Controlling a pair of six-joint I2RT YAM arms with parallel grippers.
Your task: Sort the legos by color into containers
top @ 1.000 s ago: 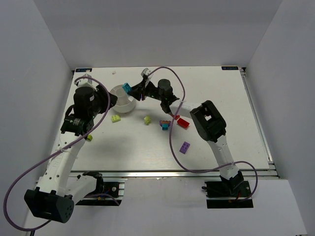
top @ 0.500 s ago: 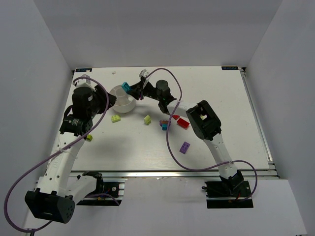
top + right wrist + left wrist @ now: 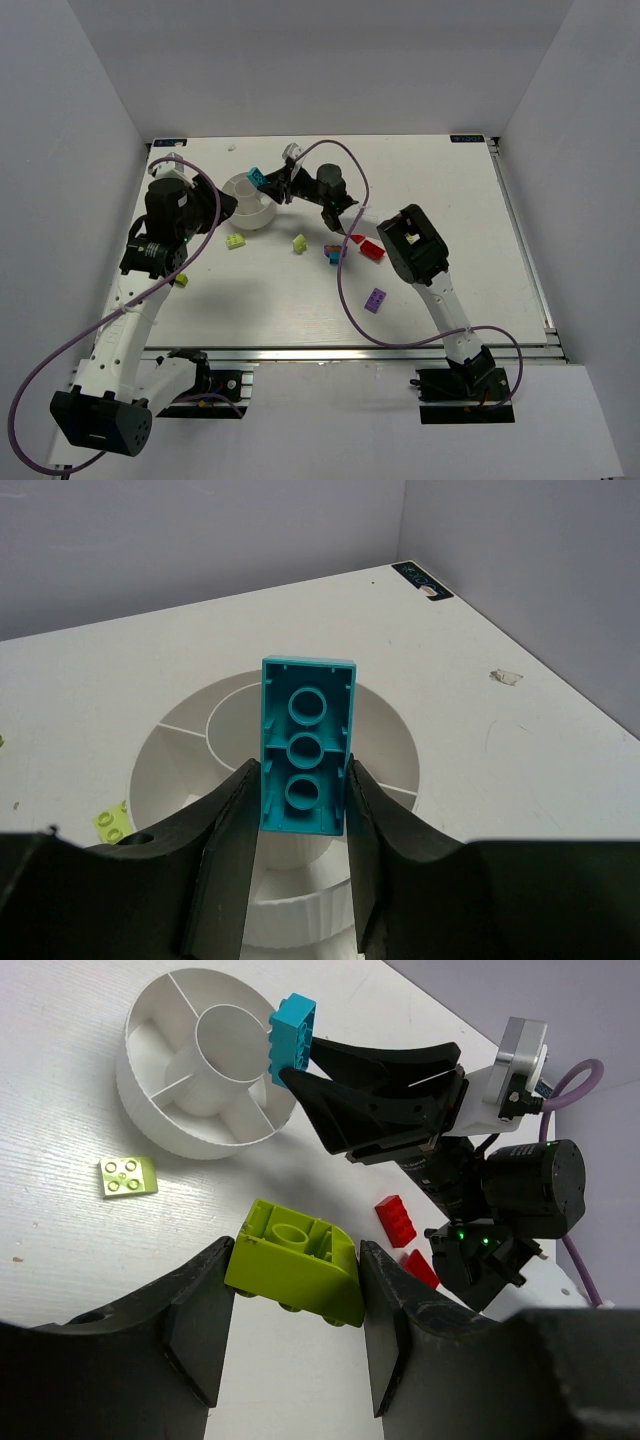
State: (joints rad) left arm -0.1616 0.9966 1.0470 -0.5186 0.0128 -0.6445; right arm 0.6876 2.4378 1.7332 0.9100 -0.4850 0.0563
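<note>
- While I watch from above, the tabletop (image 3: 450, 200) is flat matte white, boxed in by plain pale walls (image 3: 320, 70).
- My right claw (image 3: 300, 802) pinches a cyan brick (image 3: 305, 730), hollow tubes showing, above the round white dish (image 3: 180, 730) of glossy plastic wedges.
- My left claw (image 3: 295, 1260) grips a lime brick (image 3: 300, 1250) near that dish.
- A red brick (image 3: 372, 249), a purple brick (image 3: 375, 299) and a loose lime piece (image 3: 235, 241) lie on the tabletop, outside the dish.

A white bench (image 3: 470, 220) sits between plain grey walls (image 3: 330, 60). An aluminium rail (image 3: 330, 352) runs along the bench's near edge, a dark sticker (image 3: 467, 139) marks its far right corner, and a white scrap (image 3: 232, 147) lies by its far edge.
</note>
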